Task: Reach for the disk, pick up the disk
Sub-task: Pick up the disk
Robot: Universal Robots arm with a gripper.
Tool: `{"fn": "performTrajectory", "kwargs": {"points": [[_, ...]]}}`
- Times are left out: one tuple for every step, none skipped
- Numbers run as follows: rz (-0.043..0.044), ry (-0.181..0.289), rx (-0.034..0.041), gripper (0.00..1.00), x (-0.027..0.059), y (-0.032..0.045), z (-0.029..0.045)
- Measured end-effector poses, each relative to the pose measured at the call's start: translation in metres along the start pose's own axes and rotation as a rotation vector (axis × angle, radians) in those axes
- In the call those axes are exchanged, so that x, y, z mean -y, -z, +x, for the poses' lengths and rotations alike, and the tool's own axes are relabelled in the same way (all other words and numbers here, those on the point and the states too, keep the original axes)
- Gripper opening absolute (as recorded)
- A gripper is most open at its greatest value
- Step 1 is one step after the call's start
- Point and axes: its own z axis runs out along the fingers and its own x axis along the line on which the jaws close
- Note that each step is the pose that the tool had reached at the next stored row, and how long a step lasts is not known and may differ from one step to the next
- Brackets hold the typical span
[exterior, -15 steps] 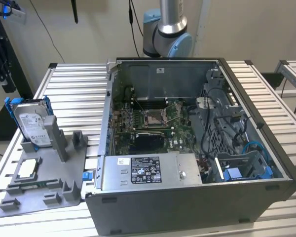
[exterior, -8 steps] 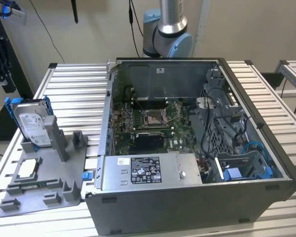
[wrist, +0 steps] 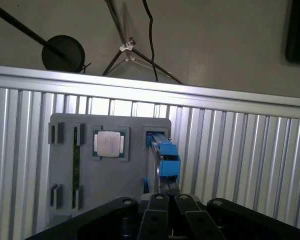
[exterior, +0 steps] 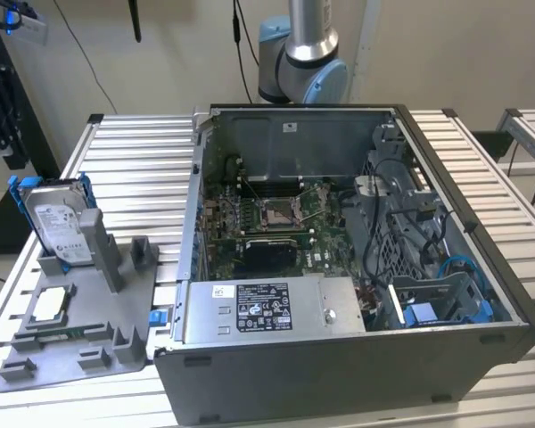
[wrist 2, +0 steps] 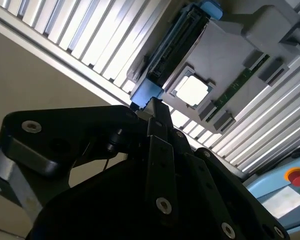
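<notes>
Hand: the hand [wrist 2: 153, 106] was seen in both wrist views as a dark body pointed down at the fixture; whether it stood apart or together could not be told.
Nearest thing: the disk [wrist: 166, 161] was lined up just ahead of the hand's tip, its blue frame seen edge-on; no contact could be made out.
Disk position: in the exterior view the disk [exterior: 58, 223] was stood upright on its edge in a slot at the far corner of the grey fixture [exterior: 102, 312], propped against a grey post, on the exterior view's left.
Neighbours: a processor chip [wrist: 109, 144] was laid flat in a recess near the disk, and a green memory stick [wrist: 75, 160] was set in the slot beyond it.
Surroundings: the fixture was laid on the slatted tabletop [exterior: 134, 152], just beside the open computer case [exterior: 357, 267].
Step in hand: judged to be the reach; the disk was not yet lifted from its slot.
Requirement: a grasp was judged to call for the thin upper edge being straddled squarely, with the post and the chip left untouched.
</notes>
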Motion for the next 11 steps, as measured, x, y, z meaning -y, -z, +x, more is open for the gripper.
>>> {"fn": "performTrajectory", "kwargs": {"points": [[-0.0001,0.000,0.0000,1.00,0.0000,0.0000,0.0000],[0.0000,0.000,0.0000,1.00,0.0000,0.0000,0.0000],[-0.0001,0.000,0.0000,1.00,0.0000,0.0000,0.0000],[-0.0001,0.000,0.0000,1.00,0.0000,0.0000,0.0000],[-0.0001,0.000,0.0000,1.00,0.0000,-0.0003,0.0000],[0.0002,0.000,0.0001,1.00,0.0001,-0.0007,0.0000],[0.0002,0.000,0.0001,1.00,0.0000,-0.0017,0.0001],[0.0001,0.000,0.0000,1.00,0.0000,-0.0033,0.0001],[0.0000,0.000,0.0000,1.00,0.0001,-0.0051,0.0002],[0.0001,0.000,0.0000,1.00,0.0001,-0.0069,0.0003],[0.0000,0.000,0.0000,1.00,0.0001,-0.0087,0.0004]]}}
